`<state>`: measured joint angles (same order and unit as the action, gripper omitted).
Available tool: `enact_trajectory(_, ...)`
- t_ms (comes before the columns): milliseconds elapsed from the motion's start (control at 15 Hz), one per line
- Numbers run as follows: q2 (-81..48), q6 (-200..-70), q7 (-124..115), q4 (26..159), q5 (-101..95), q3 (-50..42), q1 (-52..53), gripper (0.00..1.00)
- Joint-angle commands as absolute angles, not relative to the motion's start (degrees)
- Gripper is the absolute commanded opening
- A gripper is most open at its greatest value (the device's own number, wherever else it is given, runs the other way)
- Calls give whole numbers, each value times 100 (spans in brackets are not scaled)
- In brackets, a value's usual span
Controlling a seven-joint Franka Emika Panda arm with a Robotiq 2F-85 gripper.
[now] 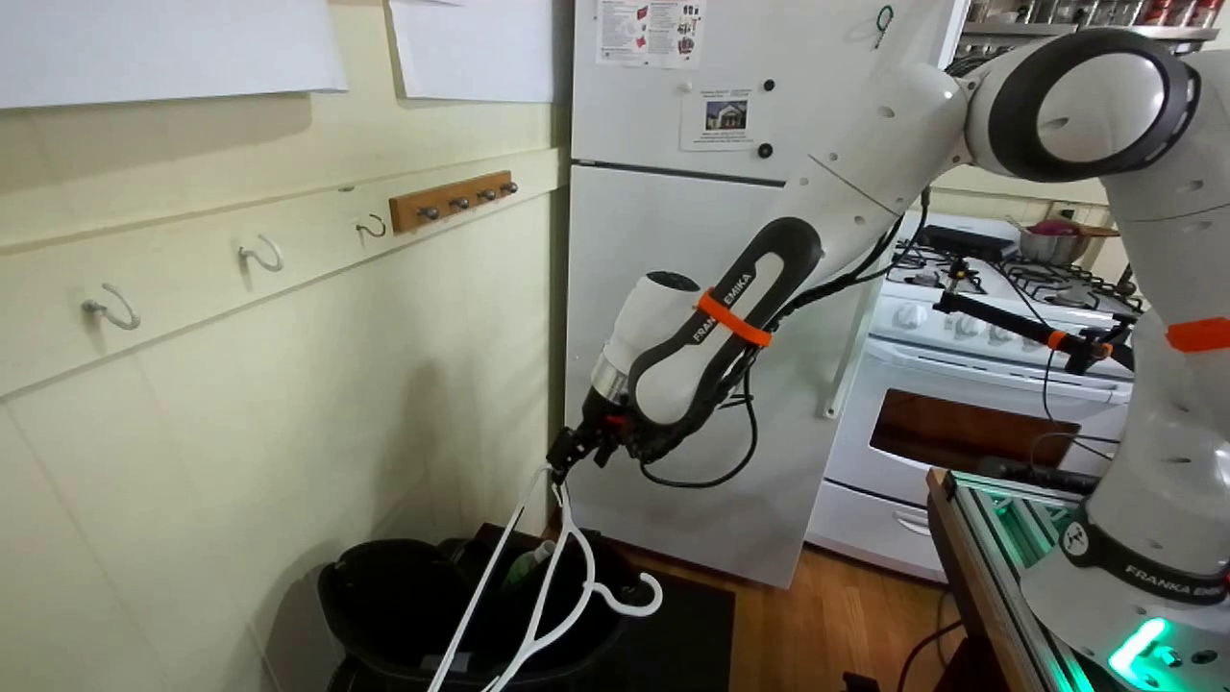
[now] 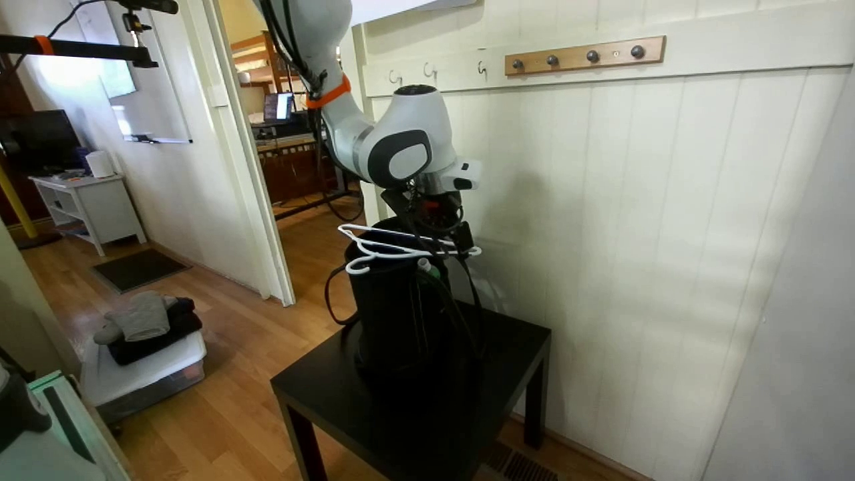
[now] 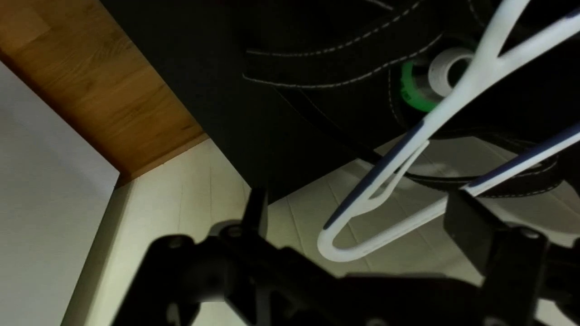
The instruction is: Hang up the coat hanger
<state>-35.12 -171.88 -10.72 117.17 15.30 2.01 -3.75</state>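
Note:
The white coat hanger [image 1: 631,609] lies across the top of the black bin [image 2: 384,314], with its hook pointing away from the wall. It also shows in an exterior view [image 2: 394,255]. In the wrist view the hanger [image 3: 478,74] has one rounded corner between the fingers of my gripper [image 3: 360,203]. The fingers are wide apart. One finger overlaps the hanger's lower bar in the picture; I cannot tell whether they touch. My gripper is low over the bin, at the hanger's end nearer the wall. The hanger's far end is cut off in the wrist view.
Curved hooks [image 1: 261,255] and a wooden rack with metal knobs [image 1: 452,200] are on the wall board above. The bin stands on a black table [image 2: 427,427] and holds a bottle with green [image 3: 414,90]. A fridge [image 1: 663,384] stands beside the wall.

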Motion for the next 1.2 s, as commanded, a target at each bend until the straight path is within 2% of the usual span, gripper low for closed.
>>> enact_trajectory(0,-3982,-17486,-1227,11240,1677,345,-455,100)
enact_trajectory(600,-4110,-17358,-1571,10947,1656,208,-341,100)
enact_trajectory(733,-4042,-17222,-1621,10989,1625,129,-296,96)
enact_trajectory(1133,-3920,-16568,-1658,11016,1512,-86,-138,100)
